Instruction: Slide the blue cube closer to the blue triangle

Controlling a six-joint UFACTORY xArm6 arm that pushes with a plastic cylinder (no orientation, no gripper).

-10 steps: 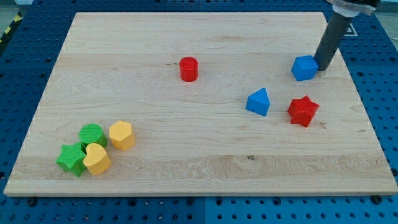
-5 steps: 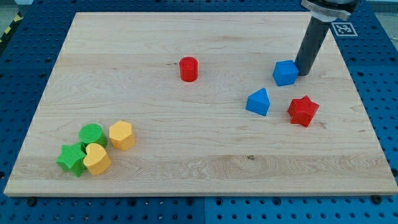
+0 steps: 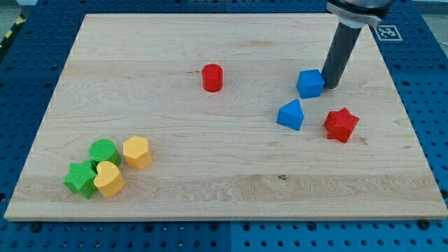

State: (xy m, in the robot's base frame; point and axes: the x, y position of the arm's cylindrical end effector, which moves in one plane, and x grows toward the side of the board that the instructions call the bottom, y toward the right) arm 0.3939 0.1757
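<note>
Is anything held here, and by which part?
Nothing is held. My tip only presses against the blue cube on its right side in the view.

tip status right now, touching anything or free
My tip: no gripper, holds nothing; pressed against the blue cube on its right side in the view.

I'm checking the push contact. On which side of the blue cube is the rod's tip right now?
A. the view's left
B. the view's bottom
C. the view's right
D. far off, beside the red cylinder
C: my tip sits against the view's right side of the blue cube, with the blue triangle below-left of the cube.
</note>
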